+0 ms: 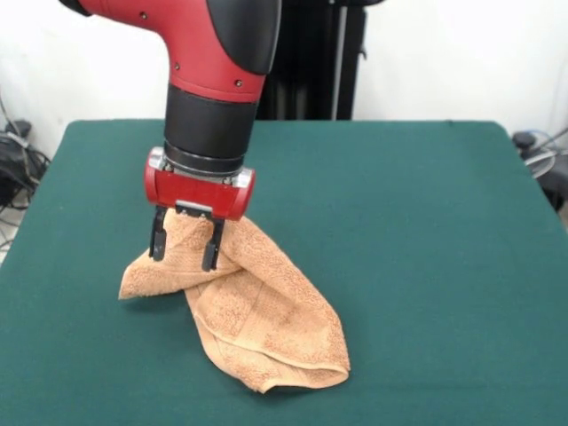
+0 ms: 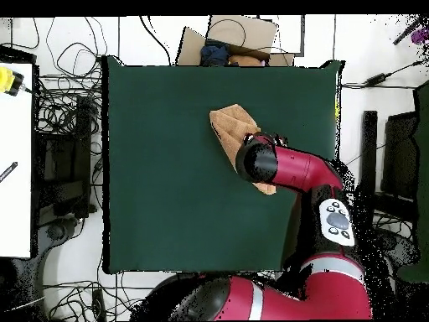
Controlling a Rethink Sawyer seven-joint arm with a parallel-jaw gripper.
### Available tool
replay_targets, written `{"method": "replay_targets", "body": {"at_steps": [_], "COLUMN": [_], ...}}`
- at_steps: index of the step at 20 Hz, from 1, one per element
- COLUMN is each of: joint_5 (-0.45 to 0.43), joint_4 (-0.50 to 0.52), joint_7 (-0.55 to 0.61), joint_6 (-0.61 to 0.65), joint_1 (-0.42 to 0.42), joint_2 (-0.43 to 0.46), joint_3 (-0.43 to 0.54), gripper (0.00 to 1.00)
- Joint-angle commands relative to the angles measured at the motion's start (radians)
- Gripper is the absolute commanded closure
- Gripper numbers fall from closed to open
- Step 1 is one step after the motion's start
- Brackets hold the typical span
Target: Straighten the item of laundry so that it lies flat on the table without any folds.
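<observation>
The orange-tan towel (image 1: 266, 319) lies crumpled and folded over itself on the dark green table (image 1: 426, 222), left of the middle in the front view. One part is drawn up into a peak between the fingers of my gripper (image 1: 185, 248), which stands upright over the towel's far left part and is shut on that raised fold. The rest trails toward the near edge in a folded lobe. In the overhead view the towel (image 2: 230, 124) shows partly, on the table (image 2: 167, 168), with the arm (image 2: 289, 172) covering the gripper and the towel's other end.
Cables lie on the floor around the table. A cardboard box (image 2: 239, 38) sits beyond the table's edge opposite the robot. A white surface (image 2: 15, 159) stands at the overhead view's left. The towel is well inside the table's edges.
</observation>
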Motion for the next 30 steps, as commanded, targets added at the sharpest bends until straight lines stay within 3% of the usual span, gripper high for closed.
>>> {"method": "replay_targets", "body": {"at_steps": [1, 5, 25, 30], "joint_5": [-0.072, -0.082, -0.068, -0.066], "joint_4": [0.041, 0.03, -0.023, 0.013], "joint_7": [0.082, 0.089, 0.076, 0.094], "joint_6": [-0.124, -0.173, -0.118, -0.142], "joint_1": [-0.026, -0.017, -0.004, -0.017], "joint_2": [0.122, 0.156, 0.153, 0.134], "joint_3": [0.129, 0.121, 0.12, 0.137], "gripper": [0.0, 0.0, 0.0, 0.0]}}
